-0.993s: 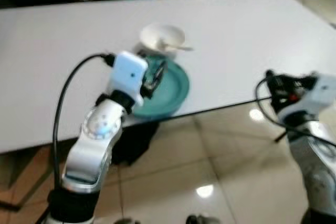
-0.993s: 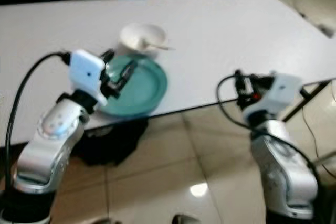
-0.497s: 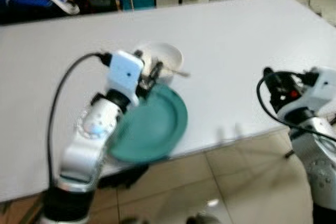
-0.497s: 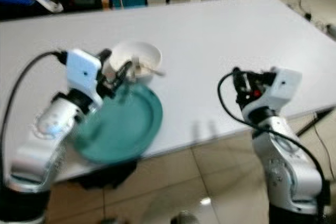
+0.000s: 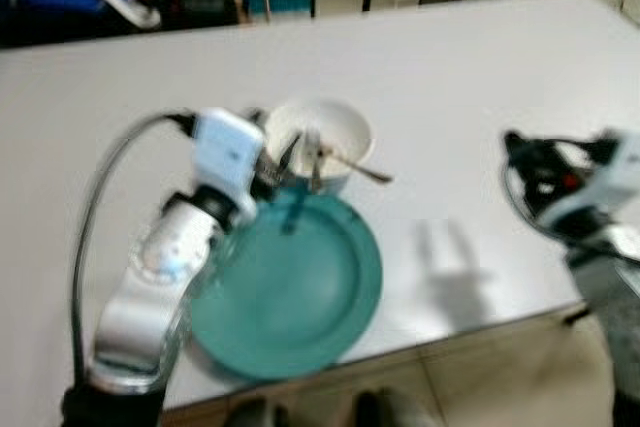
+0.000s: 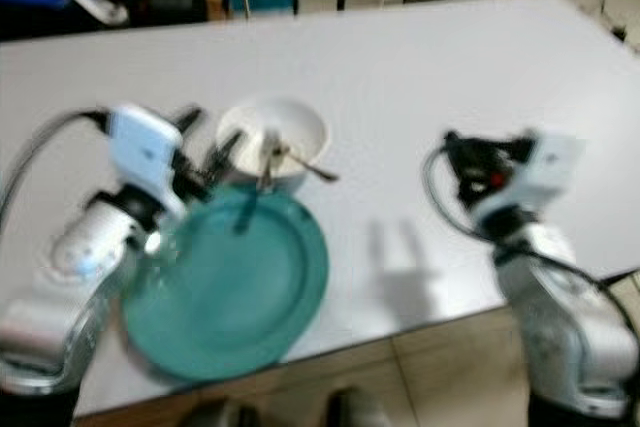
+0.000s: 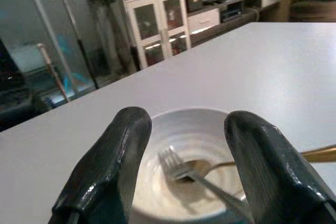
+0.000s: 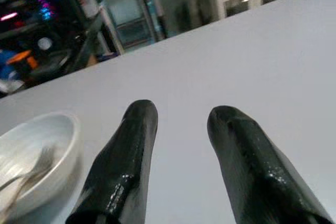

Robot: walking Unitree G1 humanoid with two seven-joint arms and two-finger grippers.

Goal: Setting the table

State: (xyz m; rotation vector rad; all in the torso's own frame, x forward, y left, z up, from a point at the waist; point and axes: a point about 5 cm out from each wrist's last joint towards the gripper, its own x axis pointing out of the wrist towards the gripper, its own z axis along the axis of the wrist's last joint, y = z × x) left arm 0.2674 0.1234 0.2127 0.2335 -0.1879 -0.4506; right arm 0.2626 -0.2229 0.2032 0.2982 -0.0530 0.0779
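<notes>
At the near worktop [image 5: 480, 57] edge, the green plate [image 5: 300, 297] lies flat. Just behind it: white bowl [image 5: 320, 137] holding fork [image 7: 197, 179] and spoon [image 5: 360, 167]. Left end effector [image 5: 295, 159] open at the bowl; right end effector [image 8: 181, 145] open, empty. Cutlery unplaced. Far worktop bare.

Bare table [image 5: 480, 67] right of the bowl [image 5: 330, 132]; plate [image 5: 300, 292] fills the near edge.

A home: white dining table [image 5: 480, 77], glass-door cabinet [image 7: 160, 22].
</notes>
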